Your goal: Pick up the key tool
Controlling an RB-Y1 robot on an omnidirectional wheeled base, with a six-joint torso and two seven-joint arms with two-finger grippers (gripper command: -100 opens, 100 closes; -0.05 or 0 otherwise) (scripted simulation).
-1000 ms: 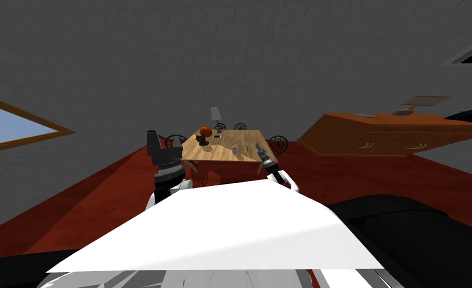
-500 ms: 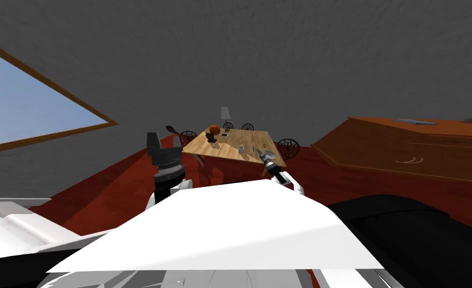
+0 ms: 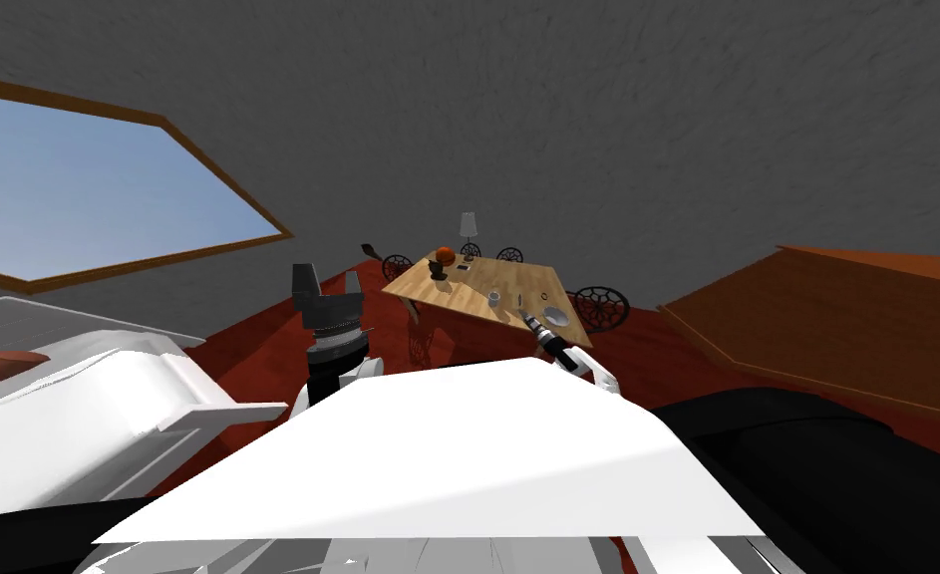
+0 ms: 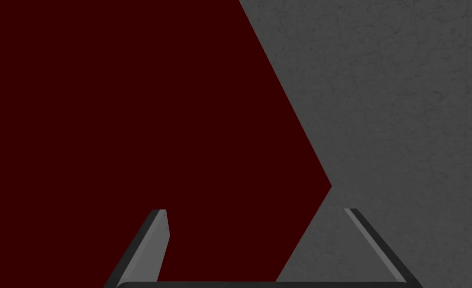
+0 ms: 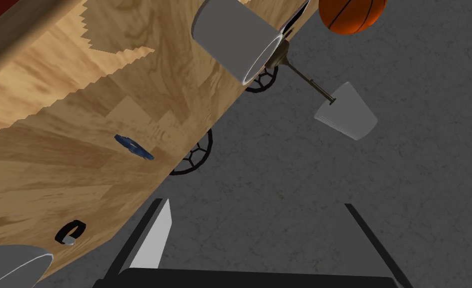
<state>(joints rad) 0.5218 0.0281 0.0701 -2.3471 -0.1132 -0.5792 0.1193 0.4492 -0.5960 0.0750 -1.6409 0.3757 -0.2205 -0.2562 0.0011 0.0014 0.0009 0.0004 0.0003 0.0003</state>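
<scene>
Ahead stands a wooden table. On its top lie a small flat blue piece and, farther from my hand, a dark ring-shaped piece; I cannot tell which is the key tool. In the head view they are tiny marks, the thin piece and the ring. My right gripper is open at the table's near right edge, short of both pieces, with nothing between its fingers. My left gripper is open and raised left of the table, over red floor.
The table also bears a grey cup, a basketball on a dark stand, a lamp and a pale bowl. Dark round-backed chairs ring it. A brown cabinet stands right, white furniture left.
I have turned left: the window grew at the left, white furniture came into view, and the table and cabinet slid right. Both grippers stay open.
</scene>
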